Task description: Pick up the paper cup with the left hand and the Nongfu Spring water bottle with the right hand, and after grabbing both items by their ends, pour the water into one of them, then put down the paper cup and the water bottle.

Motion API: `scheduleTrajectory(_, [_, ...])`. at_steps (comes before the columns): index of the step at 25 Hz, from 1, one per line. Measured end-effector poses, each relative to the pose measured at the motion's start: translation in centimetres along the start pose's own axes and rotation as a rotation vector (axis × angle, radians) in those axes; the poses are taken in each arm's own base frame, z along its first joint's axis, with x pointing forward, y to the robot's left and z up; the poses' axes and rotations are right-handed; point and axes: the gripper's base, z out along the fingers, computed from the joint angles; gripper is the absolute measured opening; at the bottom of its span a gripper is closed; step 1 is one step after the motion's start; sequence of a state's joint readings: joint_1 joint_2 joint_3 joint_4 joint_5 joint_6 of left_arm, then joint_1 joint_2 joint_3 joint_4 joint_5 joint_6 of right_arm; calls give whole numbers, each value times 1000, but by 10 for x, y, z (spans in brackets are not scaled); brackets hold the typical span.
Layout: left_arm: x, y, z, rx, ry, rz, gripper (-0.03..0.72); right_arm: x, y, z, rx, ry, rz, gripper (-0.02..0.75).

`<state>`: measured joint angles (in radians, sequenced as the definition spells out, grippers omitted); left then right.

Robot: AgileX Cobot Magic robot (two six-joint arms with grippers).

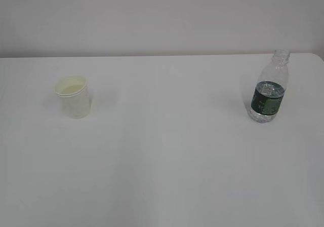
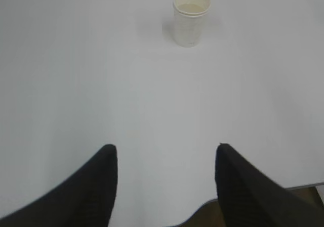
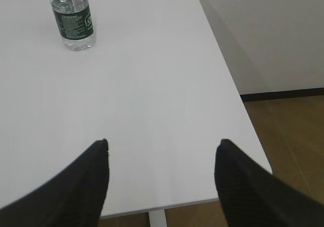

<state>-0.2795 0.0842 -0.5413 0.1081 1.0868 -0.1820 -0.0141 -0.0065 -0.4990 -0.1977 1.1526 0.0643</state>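
White surface [image 1: 162,161] fills all three of my views, with the paper cup [image 1: 74,96] upright toward its left side and the Nongfu Spring water bottle [image 1: 268,87] upright toward the right, the two well apart. From my exterior view neither arm shows. The bottle is uncapped, and the water [image 1: 267,89] stands at about the top of its dark green label. Through the left wrist view I see the left claw [image 2: 166,158] with its two black fingers spread wide and nothing between them, above bare surface near its front edge; the cup stands far ahead, slightly right of centre. The right claw [image 3: 163,156] is likewise wide apart and holds nothing, with the bottle far ahead and off to its left. Nothing lies between either claw and its target. Past the surface's right edge I see brown floor [image 3: 288,136] and a pale wall [image 3: 263,29].
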Motion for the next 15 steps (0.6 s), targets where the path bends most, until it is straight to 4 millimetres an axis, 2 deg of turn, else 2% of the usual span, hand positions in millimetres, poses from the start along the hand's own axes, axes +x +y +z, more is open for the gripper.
scheduleTrajectory(15, [0, 1, 0, -7, -1, 4, 345, 0, 0, 0, 0, -2, 0, 500])
